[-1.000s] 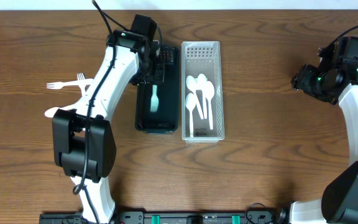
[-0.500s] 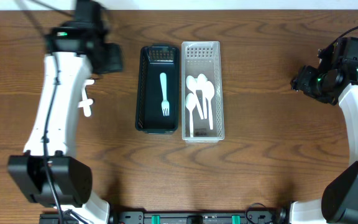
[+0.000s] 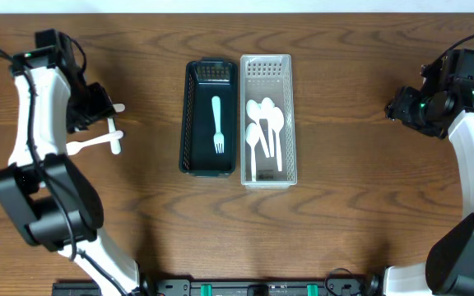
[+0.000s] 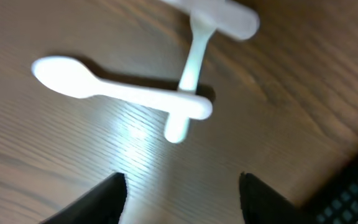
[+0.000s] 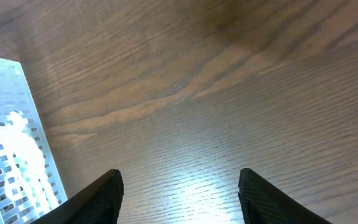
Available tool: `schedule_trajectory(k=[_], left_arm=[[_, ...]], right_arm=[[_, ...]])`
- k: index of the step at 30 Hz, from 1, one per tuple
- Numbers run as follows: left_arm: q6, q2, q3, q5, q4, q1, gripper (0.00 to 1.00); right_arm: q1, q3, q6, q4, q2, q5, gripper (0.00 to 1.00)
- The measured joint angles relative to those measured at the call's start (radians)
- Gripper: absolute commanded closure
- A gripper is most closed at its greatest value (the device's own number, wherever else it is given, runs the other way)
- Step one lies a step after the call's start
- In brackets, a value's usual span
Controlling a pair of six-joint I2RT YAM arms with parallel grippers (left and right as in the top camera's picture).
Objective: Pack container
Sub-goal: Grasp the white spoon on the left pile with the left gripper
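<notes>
Swung away from the black plastic tray (image 3: 189,123), the left gripper (image 4: 182,193) now hangs at nine o'clock on the wooden table (image 3: 344,205), fingers spread and empty. A loose white plastic spoon (image 4: 104,90) lies below it, crossing a second white utensil (image 4: 194,50), both untouched. A pale green fork (image 3: 217,123) rests inside the tray, beside the white slotted container (image 3: 291,107) of white spoons (image 3: 266,123). At three o'clock, the right gripper (image 5: 179,193) has its fingers parted, holding nothing.

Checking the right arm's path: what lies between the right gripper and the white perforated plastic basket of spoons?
Only bare wooden table between right gripper and basket, per overhead view.
</notes>
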Motion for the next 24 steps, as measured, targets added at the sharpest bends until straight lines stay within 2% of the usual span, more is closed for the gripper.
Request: schedule_trajectory(k=[3, 9, 13, 24], left_arm=[[-0.13, 0.035, -0.006, -0.003, -0.009, 0.004, 0.51], [-0.527, 0.054, -0.009, -0.018, -0.003, 0.04, 0.34], [-0.737, 0.054, -0.014, -0.023, 0.03, 0.06, 0.33], [-1.019, 0.054, -0.107, -0.025, 0.174, 0.061, 0.33]], right_arm=[[0.0, 0.0, 0.0, 0.0, 0.0, 0.0, 0.37], [0.0, 0.0, 0.0, -0.001, 0.0, 0.0, 0.36], [0.0, 0.0, 0.0, -0.002, 0.0, 0.0, 0.36], [0.0, 0.0, 0.0, -0.003, 0.0, 0.0, 0.36]])
